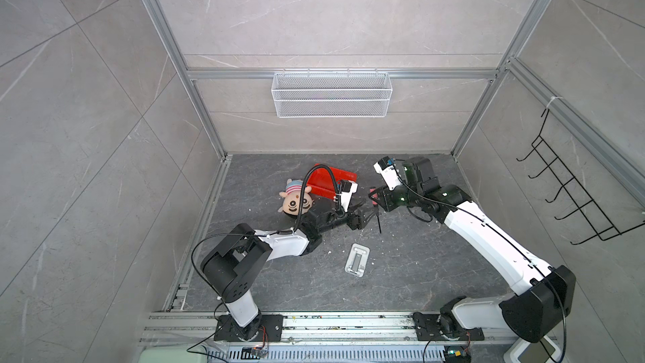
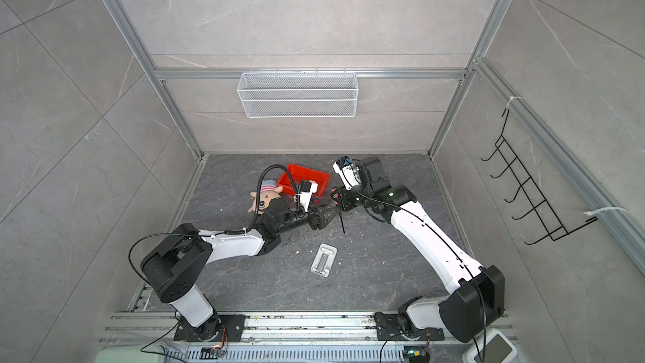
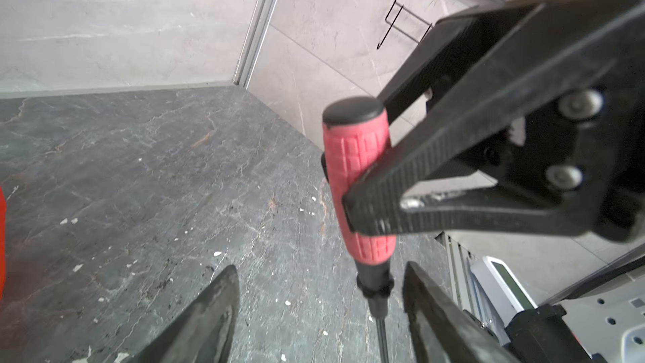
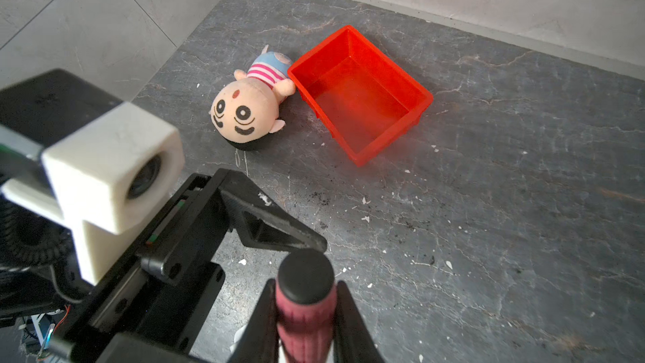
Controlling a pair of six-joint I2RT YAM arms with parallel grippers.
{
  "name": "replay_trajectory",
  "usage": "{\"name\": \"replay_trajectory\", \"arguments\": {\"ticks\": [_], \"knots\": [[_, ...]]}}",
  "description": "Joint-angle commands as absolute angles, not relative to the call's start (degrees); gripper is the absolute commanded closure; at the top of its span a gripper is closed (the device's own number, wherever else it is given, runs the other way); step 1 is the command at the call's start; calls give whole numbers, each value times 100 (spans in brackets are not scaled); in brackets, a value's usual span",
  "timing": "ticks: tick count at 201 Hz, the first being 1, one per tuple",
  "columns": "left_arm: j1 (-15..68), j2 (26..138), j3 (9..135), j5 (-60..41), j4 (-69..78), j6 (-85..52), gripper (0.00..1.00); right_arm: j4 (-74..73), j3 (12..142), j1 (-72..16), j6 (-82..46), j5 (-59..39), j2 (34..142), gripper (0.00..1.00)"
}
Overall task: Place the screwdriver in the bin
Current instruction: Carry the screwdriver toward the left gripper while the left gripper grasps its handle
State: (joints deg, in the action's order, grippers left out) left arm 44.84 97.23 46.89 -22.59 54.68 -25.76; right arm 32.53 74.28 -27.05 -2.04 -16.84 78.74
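Left wrist view shows my right gripper clamped across the red handle of the screwdriver, holding it upright with the black cap on top and the thin shaft pointing down toward the table. My left gripper stands partly open, one finger on each side of the shaft just below the handle, touching nothing that I can see. The screwdriver's long axis is near vertical, so my left jaws would close across it. In the right wrist view the red bin lies empty on the table, beyond the handle and well apart from it, just beside a plush toy. I judge my left arm nearer the bin.
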Motion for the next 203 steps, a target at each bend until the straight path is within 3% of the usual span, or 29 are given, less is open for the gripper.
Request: {"name": "replay_trajectory", "arguments": {"ticks": [1, 20, 51, 117, 140, 151, 203], "knots": [[4452, 9731, 4731, -2343, 6025, -2679, 31, 3059, 7645, -2799, -342, -1618, 7988, 100], [4443, 9738, 4727, -2345, 6038, -2715, 35, 3059, 7682, -2851, -364, -1531, 8024, 100], [4421, 9758, 4728, -2423, 6109, -2795, 51, 2998, 7699, -2898, -352, -1509, 8046, 100], [4395, 9695, 4625, -2404, 6196, -2804, 97, 2953, 7699, -2979, -362, -1486, 8044, 100], [4390, 9689, 4629, -2376, 6238, -2820, 100, 2965, 7699, -2988, -361, -1485, 7992, 98], [4388, 9681, 4626, -2373, 6257, -2840, 100, 2958, 7695, -2997, -352, -1453, 7964, 91], [4333, 9641, 4511, -2154, 6467, -3036, 100, 2825, 7638, -2997, -378, -1388, 7794, 31]]}}
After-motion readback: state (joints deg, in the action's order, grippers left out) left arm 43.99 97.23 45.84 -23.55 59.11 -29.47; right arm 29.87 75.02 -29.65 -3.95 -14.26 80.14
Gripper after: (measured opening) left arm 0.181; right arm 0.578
